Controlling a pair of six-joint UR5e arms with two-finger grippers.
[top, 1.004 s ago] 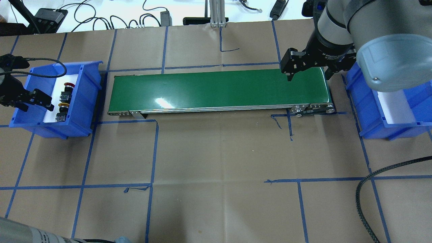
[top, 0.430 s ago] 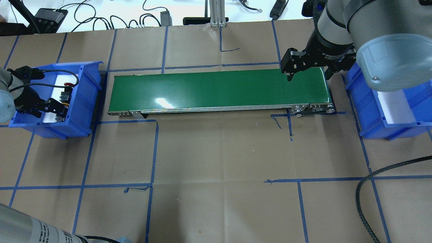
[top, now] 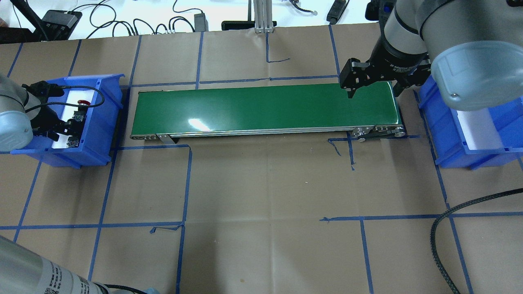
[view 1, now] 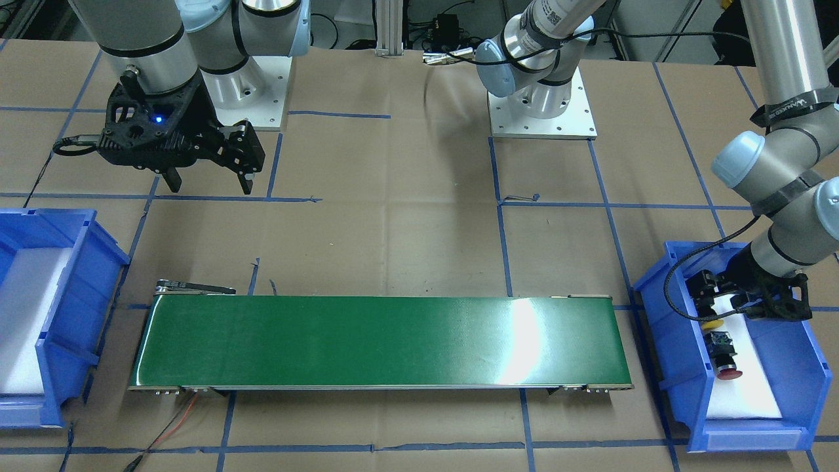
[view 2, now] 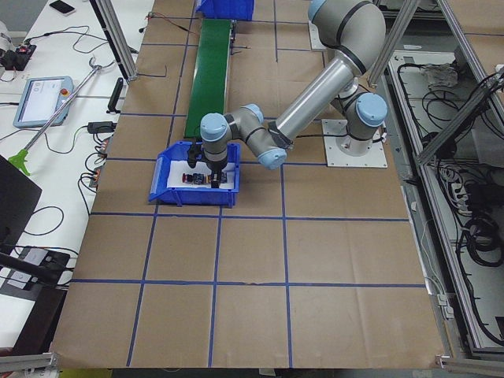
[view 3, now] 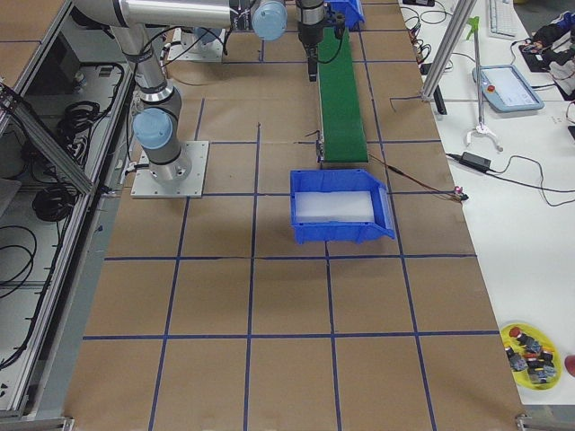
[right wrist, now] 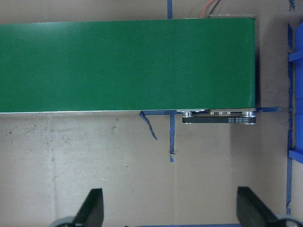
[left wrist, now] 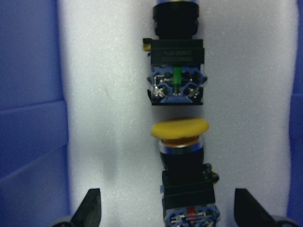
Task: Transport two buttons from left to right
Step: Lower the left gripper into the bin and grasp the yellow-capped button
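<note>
Two buttons lie in line on white foam in the left blue bin. The yellow-capped button lies between my left gripper's open fingers; it also shows in the front view. The red-capped button lies just beyond it, and in the overhead view its red cap shows. My left gripper is low inside the bin, open, holding nothing. My right gripper is open and empty above the right end of the green conveyor belt.
The right blue bin with white foam stands past the belt's right end. Blue tape lines cross the brown paper-covered table. A black cable hangs at the near right. A yellow dish of spare parts sits on a side table.
My left gripper has moved right into the left bin and come down over the yellow-capped button. The right arm has not moved.
</note>
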